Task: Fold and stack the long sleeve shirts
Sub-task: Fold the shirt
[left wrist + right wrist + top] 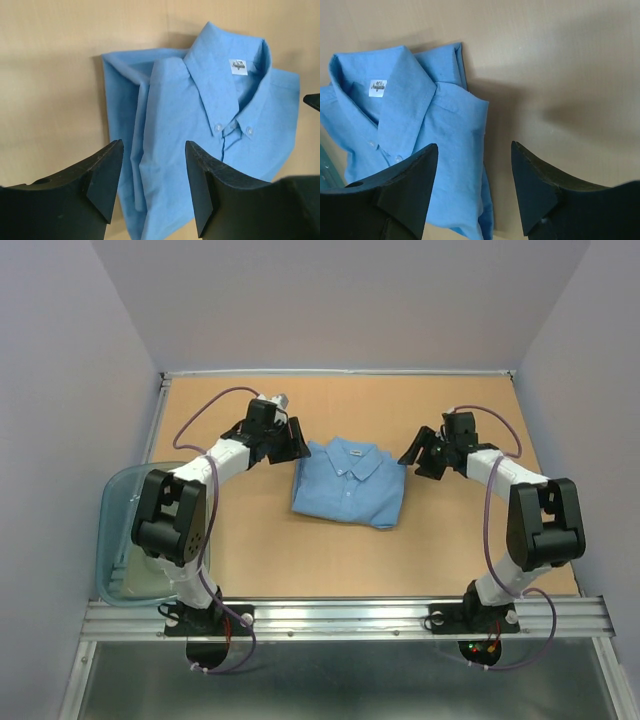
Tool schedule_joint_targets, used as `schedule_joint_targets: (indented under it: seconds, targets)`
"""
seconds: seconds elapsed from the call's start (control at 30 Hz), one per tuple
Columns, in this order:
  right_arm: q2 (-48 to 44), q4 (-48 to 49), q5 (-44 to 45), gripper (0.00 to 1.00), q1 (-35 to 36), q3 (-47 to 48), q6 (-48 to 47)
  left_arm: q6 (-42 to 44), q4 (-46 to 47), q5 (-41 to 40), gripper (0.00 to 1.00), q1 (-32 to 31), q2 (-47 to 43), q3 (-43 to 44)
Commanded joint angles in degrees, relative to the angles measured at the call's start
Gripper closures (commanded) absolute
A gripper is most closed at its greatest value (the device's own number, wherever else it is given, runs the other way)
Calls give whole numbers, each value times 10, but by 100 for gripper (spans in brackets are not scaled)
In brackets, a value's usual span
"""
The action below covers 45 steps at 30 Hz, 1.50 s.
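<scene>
One light blue long sleeve shirt lies folded into a compact rectangle in the middle of the table, collar toward the back, buttons up. My left gripper hovers at its back left corner, open, nothing between its fingers. In the left wrist view the shirt shows its collar and white label beyond the open gripper. My right gripper hangs open just off the shirt's right edge. The right wrist view has the shirt at the left, with that gripper over its edge and holding nothing.
A clear bluish plastic tub sits at the table's left edge beside the left arm. The tan tabletop is bounded by a metal rail in front and grey walls on the other sides.
</scene>
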Motion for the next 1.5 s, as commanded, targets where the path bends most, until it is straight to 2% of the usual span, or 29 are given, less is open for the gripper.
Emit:
schedule_joint_targets:
  seconds: [0.0,0.13,0.27,0.5,0.57,0.87,1.0,1.07,1.13,1.17,1.27,1.47]
  targets:
    - [25,69,-30,34,3,23,6,16,-9,-24,36,-7,33,48]
    - [54,82,-45,35,3,29,4,15,-12,-38,36,-7,58,67]
    - [75,100,-64,41,3,35,-2,14,-5,-30,36,-7,75,74]
    - [97,117,-88,63,4,52,-11,10,7,-28,36,-7,94,70]
    - [101,120,-98,64,4,57,-21,7,14,-24,36,-7,103,67]
    - [108,122,-114,83,12,71,-50,-18,44,-6,42,-6,134,60]
    - [113,123,-125,97,27,83,-76,-24,67,2,49,-6,134,40]
    - [115,122,-127,99,34,95,-91,-27,79,8,60,-6,131,27]
    - [116,122,-128,99,43,109,-101,-32,85,11,61,-6,126,17]
    - [117,123,-130,99,47,115,-110,-33,90,12,70,-6,126,12]
    - [121,123,-132,99,56,131,-123,-39,99,17,91,0,118,-3]
    - [121,147,-156,99,72,147,-148,-63,143,31,92,14,92,-52]
